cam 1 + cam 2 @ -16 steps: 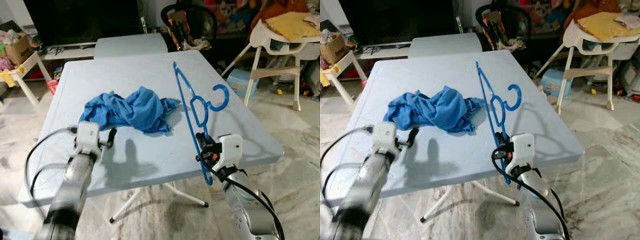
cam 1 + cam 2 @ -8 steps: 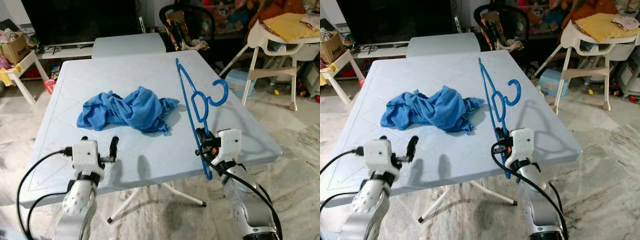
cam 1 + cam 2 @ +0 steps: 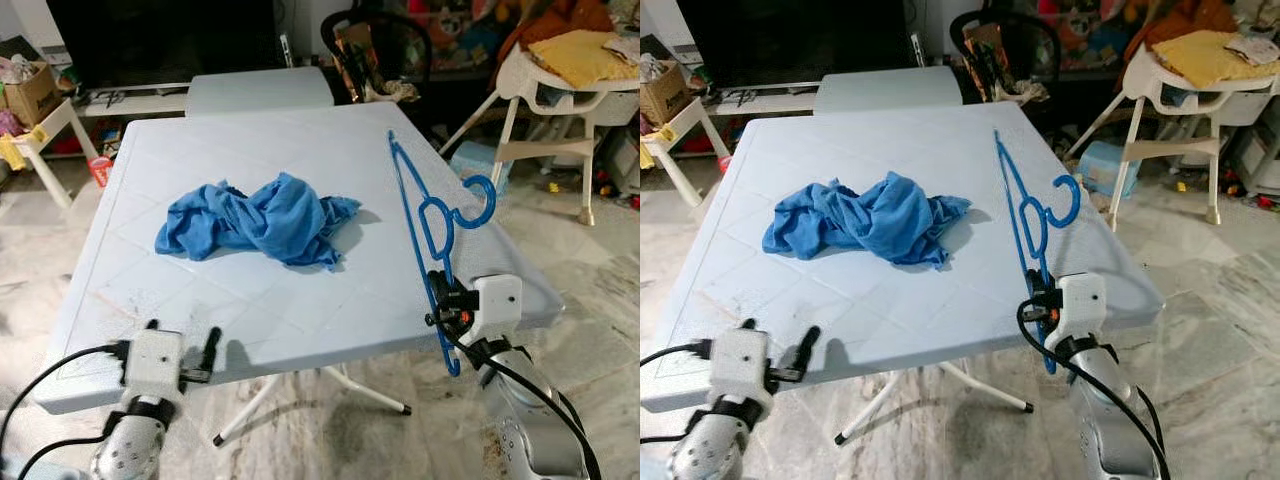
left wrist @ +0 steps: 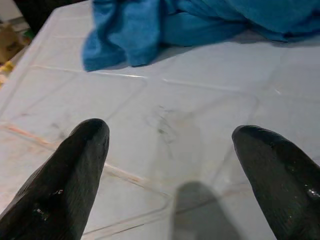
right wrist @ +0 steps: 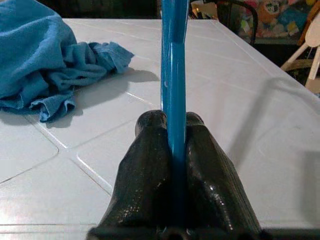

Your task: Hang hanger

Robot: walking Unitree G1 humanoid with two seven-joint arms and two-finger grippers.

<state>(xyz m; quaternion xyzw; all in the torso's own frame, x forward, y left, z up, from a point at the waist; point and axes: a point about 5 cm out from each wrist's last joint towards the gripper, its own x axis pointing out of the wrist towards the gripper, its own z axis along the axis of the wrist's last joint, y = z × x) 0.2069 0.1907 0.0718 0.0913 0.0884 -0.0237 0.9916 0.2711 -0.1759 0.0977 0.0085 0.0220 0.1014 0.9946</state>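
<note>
A blue plastic hanger [image 3: 432,225] stands tilted above the right side of the pale blue table [image 3: 300,150], its hook pointing right. My right gripper [image 3: 441,303] is shut on the hanger's lower bar near the table's front right edge; in the right wrist view the bar [image 5: 173,75] runs up between the fingers [image 5: 145,165]. A crumpled blue cloth [image 3: 255,218] lies on the middle of the table. My left gripper [image 3: 183,345] is open at the front left edge, fingers [image 4: 70,175] spread over bare tabletop, well short of the cloth [image 4: 165,25].
A second small table [image 3: 260,88] and a black TV [image 3: 160,40] stand behind. A dark chair [image 3: 375,50] is at the back; a white high chair [image 3: 570,70] stands to the right. A cardboard box [image 3: 30,95] sits far left. Marble floor surrounds the table.
My right gripper has carried the hanger to the right, toward the table's right edge. My left gripper has drawn back and down to the front left edge, away from the cloth.
</note>
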